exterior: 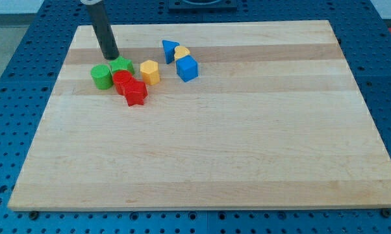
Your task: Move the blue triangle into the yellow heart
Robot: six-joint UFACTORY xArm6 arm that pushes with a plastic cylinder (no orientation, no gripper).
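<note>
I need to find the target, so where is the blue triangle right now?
The blue triangle sits near the view's top, left of centre, touching the yellow heart on its right, just above the blue cube.

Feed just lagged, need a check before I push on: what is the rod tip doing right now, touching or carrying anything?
My tip: no gripper, carrying nothing; it sits at the green blocks, contact cannot be told, well left of the blue triangle.
</note>
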